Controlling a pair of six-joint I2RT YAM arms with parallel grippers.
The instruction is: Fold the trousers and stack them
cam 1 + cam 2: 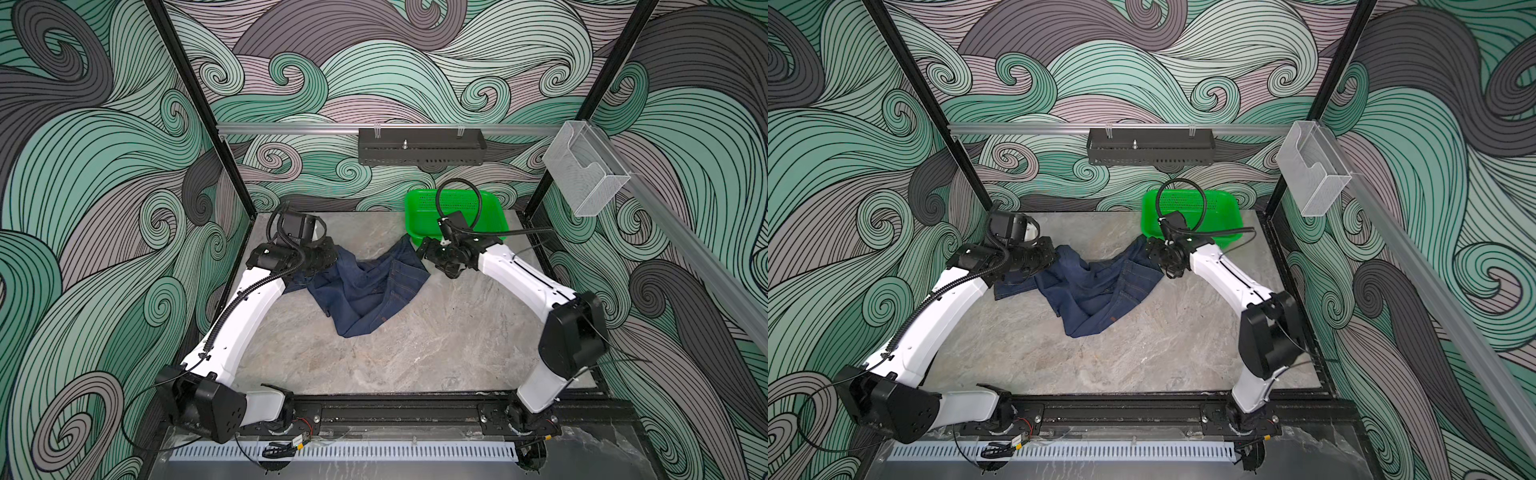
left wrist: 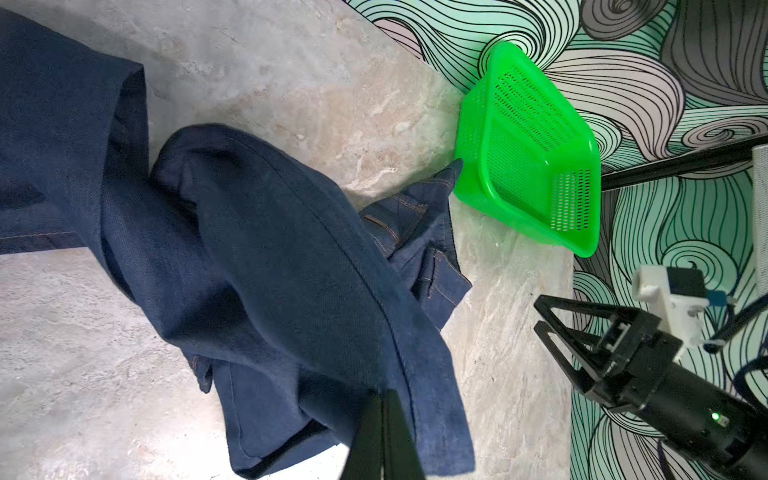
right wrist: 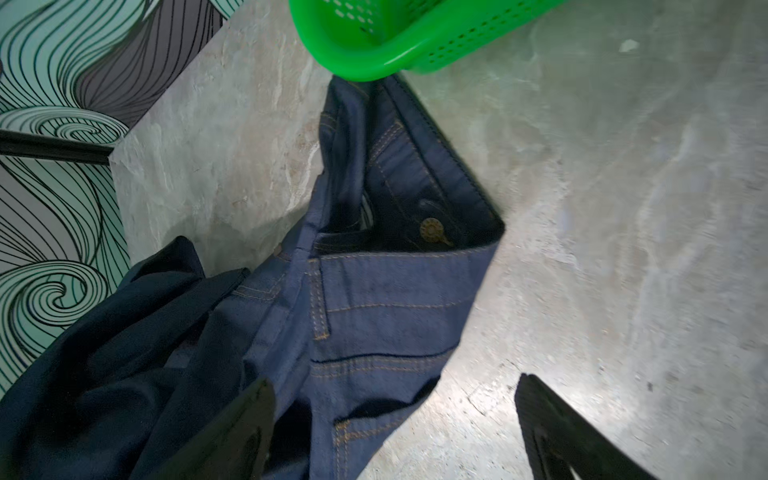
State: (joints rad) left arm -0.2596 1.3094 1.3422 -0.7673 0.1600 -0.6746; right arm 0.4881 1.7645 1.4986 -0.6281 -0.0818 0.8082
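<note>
Two white-and-black robot arms rise from a black rail at the near edge of the grey marble-patterned table (image 1: 415, 353). The left arm (image 1: 249, 316) and the right arm (image 1: 515, 270) both lean toward the far half of the table.

The dark navy denim trousers (image 1: 365, 295) with orange-tan stitching lie there between the two arm ends, crumpled and unfolded. A small tan patch (image 1: 1112, 319) shows near the closest edge of the heap. One leg runs leftward under the left wrist.

The left jaws are pressed together, pinching a fold of trouser leg. In the left wrist view the cloth drapes away from the fingertips (image 2: 368, 436).

The right jaws are spread wide and grip nothing. They stand just beside the waistband end, with one finger (image 3: 232, 436) over cloth and the other over bare table. A brass button (image 3: 431, 230) shows inside the open waistband.

Farther back, a bright green perforated plastic basket (image 1: 494, 208) stands at the far right of the table against the wall. The waistband corner touches its near-left corner.

On the back wall a black perforated metal tray (image 1: 419, 151) hangs from an aluminium rail. A white wire-mesh holder (image 1: 586, 174) hangs on the right-hand rail.
</note>
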